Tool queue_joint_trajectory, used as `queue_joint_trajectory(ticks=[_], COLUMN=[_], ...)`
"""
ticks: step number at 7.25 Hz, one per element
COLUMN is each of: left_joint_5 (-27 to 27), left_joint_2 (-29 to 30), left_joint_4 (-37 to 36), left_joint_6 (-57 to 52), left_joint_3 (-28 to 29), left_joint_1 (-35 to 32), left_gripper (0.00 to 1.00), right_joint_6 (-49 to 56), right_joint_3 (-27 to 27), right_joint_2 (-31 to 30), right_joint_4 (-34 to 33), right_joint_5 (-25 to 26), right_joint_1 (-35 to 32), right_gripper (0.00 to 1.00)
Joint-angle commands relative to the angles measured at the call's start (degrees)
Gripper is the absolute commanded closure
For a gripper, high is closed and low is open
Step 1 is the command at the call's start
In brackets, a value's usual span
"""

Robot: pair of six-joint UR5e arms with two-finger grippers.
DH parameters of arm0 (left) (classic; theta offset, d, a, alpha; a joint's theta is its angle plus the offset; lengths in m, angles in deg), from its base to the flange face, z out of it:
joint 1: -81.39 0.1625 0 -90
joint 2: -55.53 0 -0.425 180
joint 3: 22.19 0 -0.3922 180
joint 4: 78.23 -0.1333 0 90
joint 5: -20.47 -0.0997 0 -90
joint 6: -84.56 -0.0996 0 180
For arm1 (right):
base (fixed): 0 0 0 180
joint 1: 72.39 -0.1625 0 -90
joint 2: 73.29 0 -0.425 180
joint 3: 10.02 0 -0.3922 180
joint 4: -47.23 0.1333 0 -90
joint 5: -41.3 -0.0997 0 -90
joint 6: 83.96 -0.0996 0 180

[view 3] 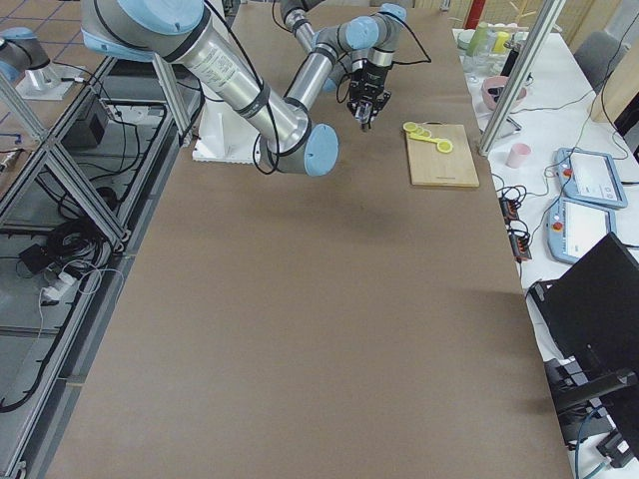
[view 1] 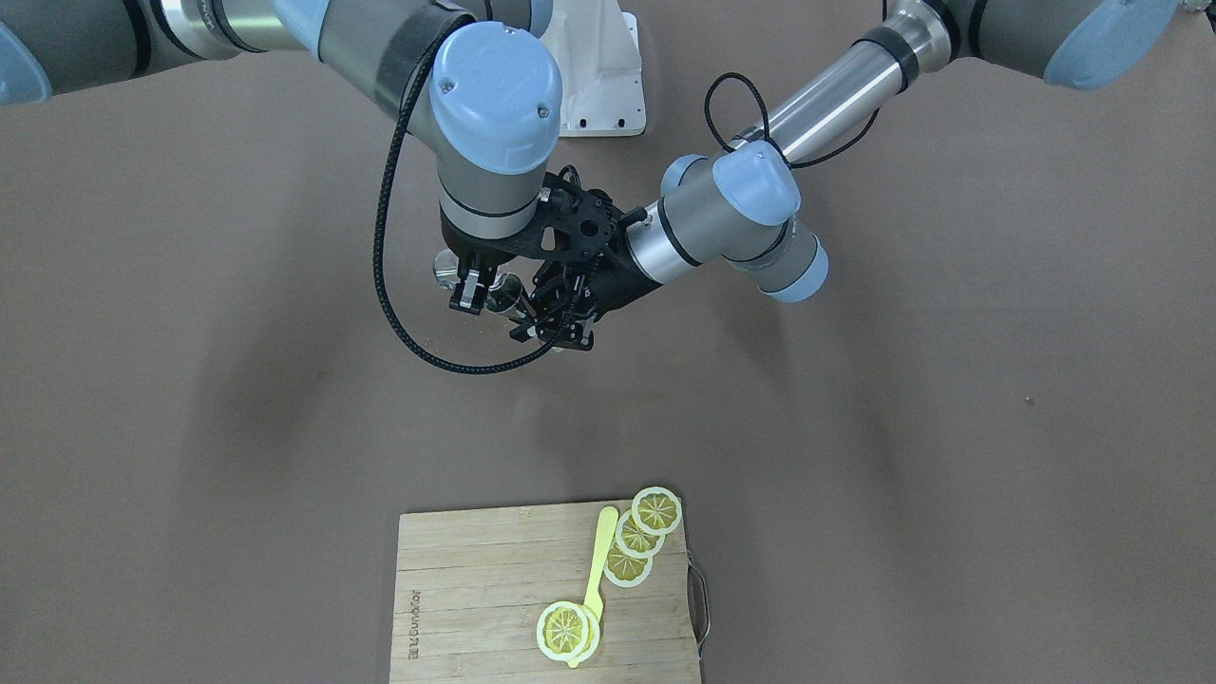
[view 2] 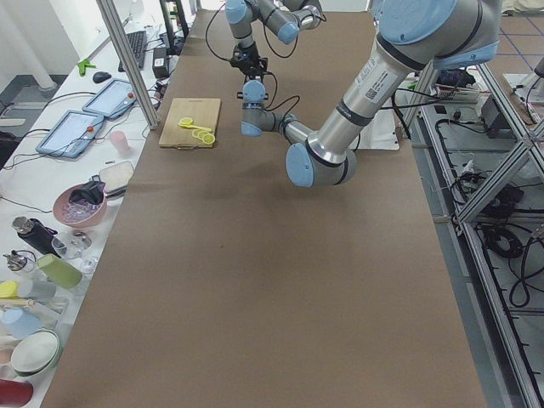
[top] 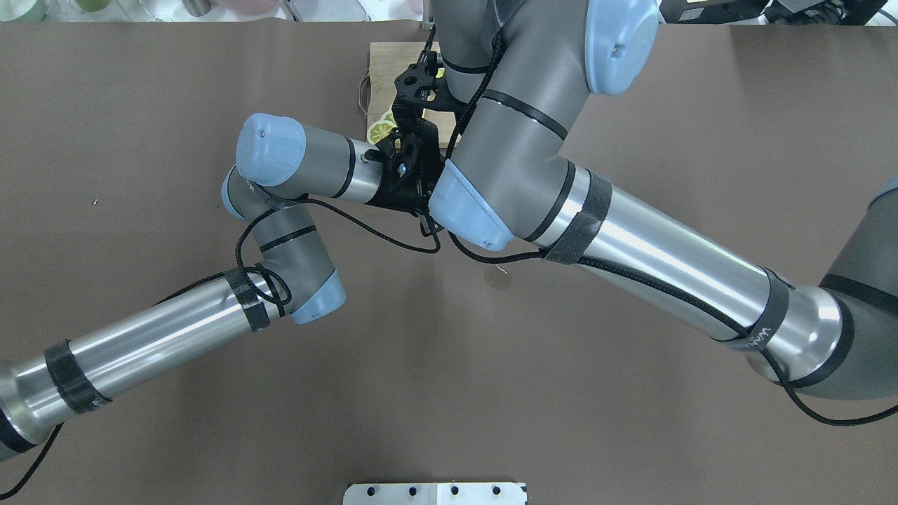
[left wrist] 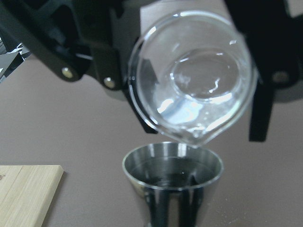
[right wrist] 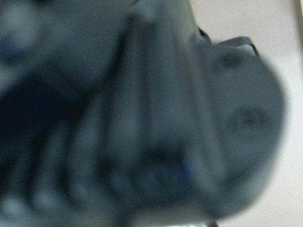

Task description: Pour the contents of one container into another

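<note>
The right gripper (view 1: pixel 478 296), pointing straight down, is clamped across a clear glass beaker (left wrist: pixel 191 78) tipped onto its side, black fingers (left wrist: pixel 259 113) flanking the glass in the left wrist view. The beaker's mouth faces that camera, clear liquid pooled along its lower wall, and its pouring lip hangs just above the rim of a stainless-steel measuring cup (left wrist: pixel 173 189) standing upright directly below. The left gripper (view 1: pixel 556 332) reaches in at a slant from the side, right beside the right gripper; its fingers are lost in dark clutter, and whether they grip the cup cannot be told. The right wrist view is a blur of grey housing. Both arms meet over the middle of the brown table (view 1: pixel 855 427), near the white base mount (view 1: pixel 598 85). Well apart, at the table's far edge from the robot, lies a bamboo cutting board (view 1: pixel 475 570) carrying several lemon slices (view 1: pixel 656 510), one overhanging its corner, and a yellow plastic utensil (view 1: pixel 600 560) resting between them. On a side bench sit a pink bowl (view 2: pixel 78 204) and two tablets (view 2: pixel 72 134).
</note>
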State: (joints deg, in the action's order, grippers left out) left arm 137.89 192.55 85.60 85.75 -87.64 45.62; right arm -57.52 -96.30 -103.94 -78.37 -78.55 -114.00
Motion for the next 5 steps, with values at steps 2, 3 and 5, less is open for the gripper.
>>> queue_joint_trajectory(ticks=[2,3,5], left_joint_5=[0.0,0.0,0.1], left_joint_2=[0.0,0.0,0.0], left_joint_4=[0.0,0.0,0.0], left_joint_6=[0.0,0.0,0.0], left_joint_3=[0.1,0.1,0.0], left_joint_1=[0.0,0.0,0.0], left_gripper=[1.00,1.00,1.00], right_joint_6=[0.5,0.5,1.5], right_joint_3=[0.9,1.4,2.5], right_joint_2=[0.9,1.3,2.4], right_joint_4=[-1.8,-2.4,-3.5], right_joint_5=[0.9,1.4,1.8], right_joint_1=[0.3,0.4,0.5], right_gripper=[1.00,1.00,1.00])
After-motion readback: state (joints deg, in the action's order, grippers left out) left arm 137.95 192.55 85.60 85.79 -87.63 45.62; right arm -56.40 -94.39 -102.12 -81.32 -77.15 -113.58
